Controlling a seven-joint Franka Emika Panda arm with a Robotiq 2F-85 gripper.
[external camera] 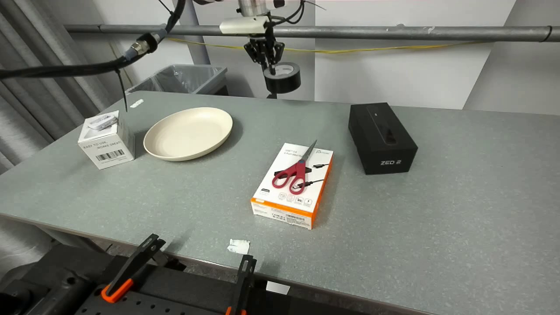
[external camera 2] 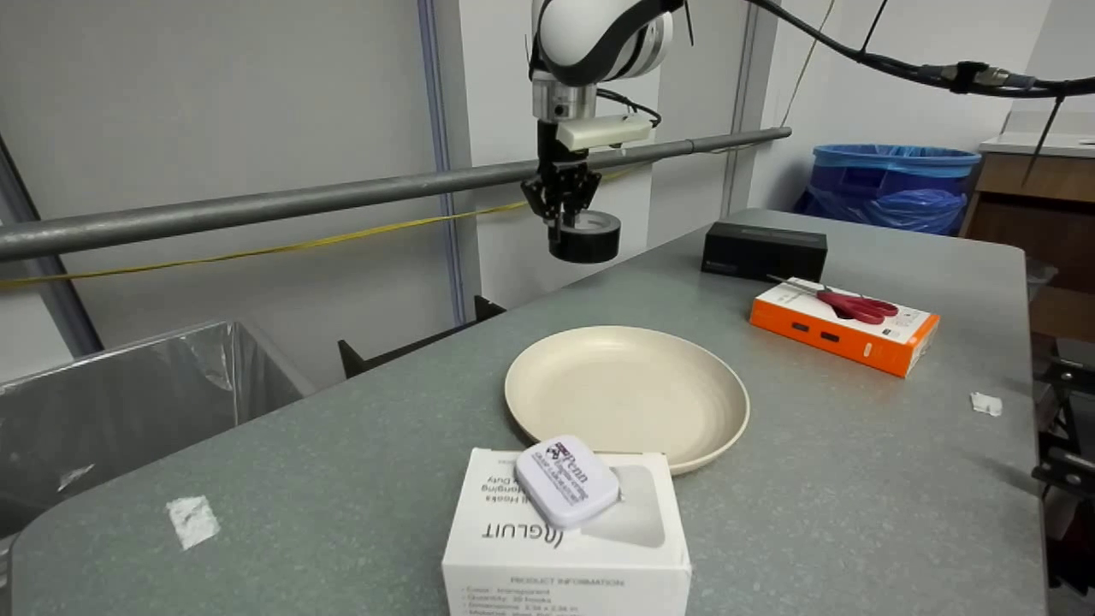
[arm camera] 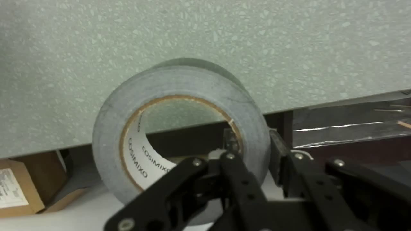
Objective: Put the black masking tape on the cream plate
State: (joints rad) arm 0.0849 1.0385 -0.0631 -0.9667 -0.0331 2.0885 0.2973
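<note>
Plate (external camera: 188,133) between hook box (external camera: 111,154) and package (external camera: 282,199), tape (external camera: 284,84) apparently above table edge (arm camera: 48,148)

Cream plate (external camera: 188,134), black tape (external camera: 286,85), red-handled scissors (external camera: 301,167), speckled grey table (arm camera: 205,32).

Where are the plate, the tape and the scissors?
Plate (external camera: 188,134), in an exterior view: its flat middle.
Tape (external camera 2: 587,246), in an exterior view: its black outer side.
Scissors (external camera: 300,167), in an exterior view: red handle, near pivot.

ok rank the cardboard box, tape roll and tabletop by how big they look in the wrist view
Largest: tabletop
Next: tape roll, held near the camera
Smallest: cardboard box, partly out of frame
</note>
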